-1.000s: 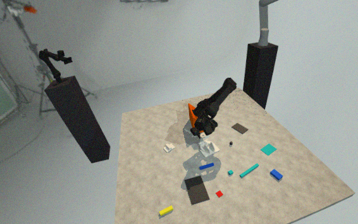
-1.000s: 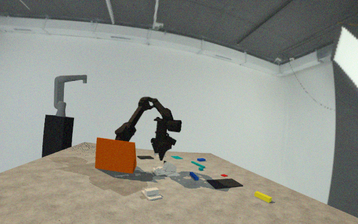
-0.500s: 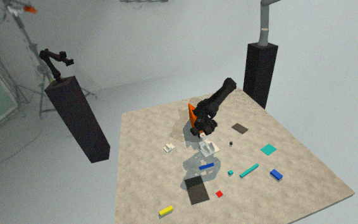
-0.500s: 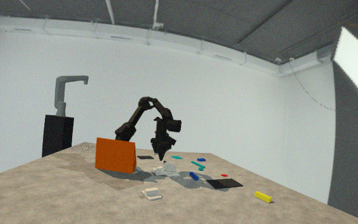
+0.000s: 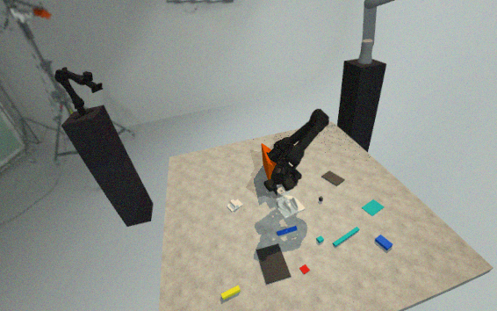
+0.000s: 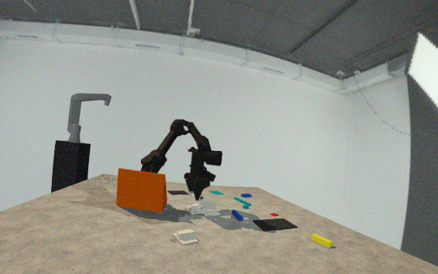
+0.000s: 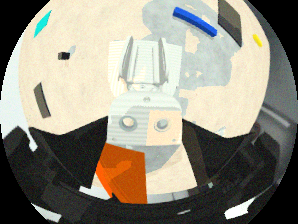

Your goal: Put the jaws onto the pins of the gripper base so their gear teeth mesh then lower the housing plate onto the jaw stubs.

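My gripper (image 5: 278,189) (image 6: 198,197) (image 7: 144,120) points down and is shut on the white housing plate (image 7: 146,109), whose two round holes show in the wrist view. The plate is between the black fingers, low at the rear end of the white assembly. The gripper base (image 5: 297,212) (image 7: 175,54) lies on the table. Two pale upright jaws (image 5: 287,205) (image 7: 163,62) stand side by side on it, reaching away from the plate. The plate hides the gear teeth, pins and stubs. Whether it touches the stubs or sits level, I cannot tell.
An orange wedge (image 5: 266,162) (image 6: 141,190) (image 7: 125,175) stands close behind the gripper. A small white stepped block (image 5: 234,205) (image 6: 186,235) lies to one side. A blue bar (image 5: 286,231) (image 6: 237,215) (image 7: 195,21) and a dark plate (image 5: 273,263) (image 6: 275,224) lie beyond the base.
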